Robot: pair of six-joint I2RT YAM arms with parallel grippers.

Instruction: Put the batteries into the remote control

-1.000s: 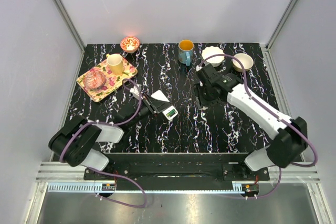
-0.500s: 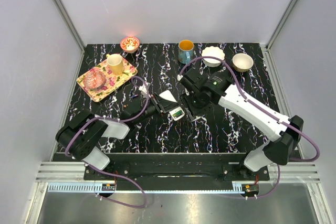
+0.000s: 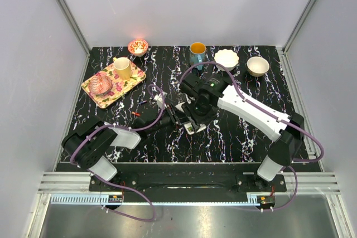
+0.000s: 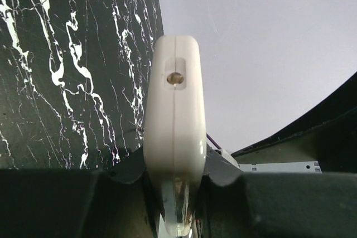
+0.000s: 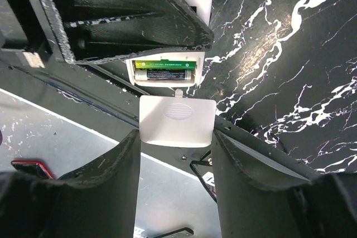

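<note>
White plastic remote control [image 4: 174,121], flat and rectangular, is clenched edge-on in my left jaws over the black marbled tabletop [image 4: 67,71]. One greenish cylindrical battery [image 5: 165,73] sits in its compartment; a second, black one is beside it. My right jaws grasp the white compartment cover [image 5: 177,120]. I judge that closing remains.

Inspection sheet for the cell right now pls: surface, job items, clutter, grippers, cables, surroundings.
Surface: black white-veined marble table, no spills seen.
Job's things: small white plastic remote control, compartment open; green cylindrical battery seated inside; second, black battery beside it.
Clutter: floral tray carrying yellow mug and pink glass bowl; small orange bowl, blue mug, white scalloped bowl, beige bowl along far edge.
Grippers: left gripper shut on the remote; right gripper holding flat white battery cover at the compartment.
Cables: purple cables loop over both arms; no snag seen.
Surroundings: grey walls, aluminium frame.
</note>
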